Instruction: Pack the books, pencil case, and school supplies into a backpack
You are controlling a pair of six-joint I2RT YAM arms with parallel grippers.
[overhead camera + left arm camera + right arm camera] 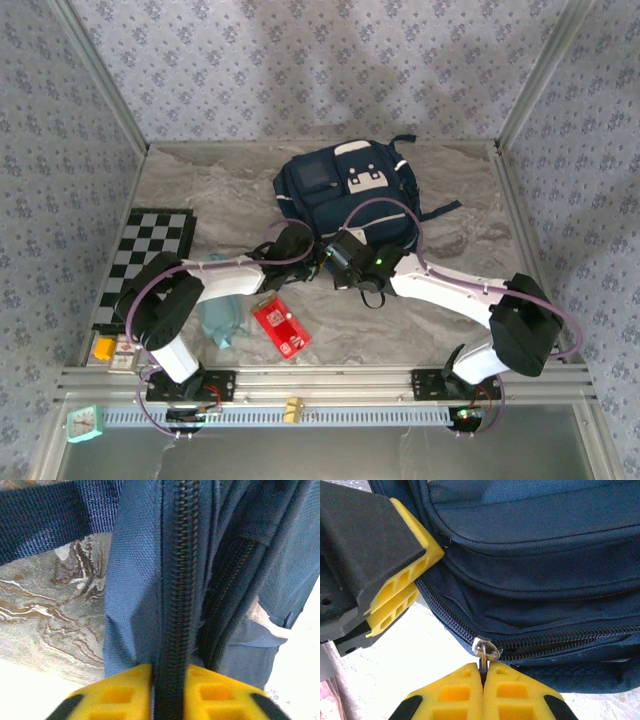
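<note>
**Top external.** The navy backpack (pixel 345 190) lies at the middle rear of the marble worktop (pixel 200 190). My left arm (pixel 230 268) and right arm (pixel 440 290) both reach to its near edge. The teal pencil case (pixel 222 318) and the red supplies packet (pixel 281 327) lie just beside each other on the worktop by my left arm, apart from the backpack. A chequered board (pixel 150 255) lies at the left side.

**Left wrist.** My left end effector (pixel 169 680) is clenched on the backpack's zipper seam (pixel 175 580). The meshed teeth run down between its yellow fingers (pixel 115 697).

**Right wrist.** My right end effector (pixel 484 675) is clenched on the zipper pull (pixel 483 656), which hangs from the slider (pixel 486 645). The zip to the right of the slider looks open.

**Status, as a judgement.** I am at the opening step, one end effector bracing the fabric and the other ready to draw the slider. Nothing appears packed. The pencil case and supplies packet are yet to go in, and I cannot identify the books for certain.
</note>
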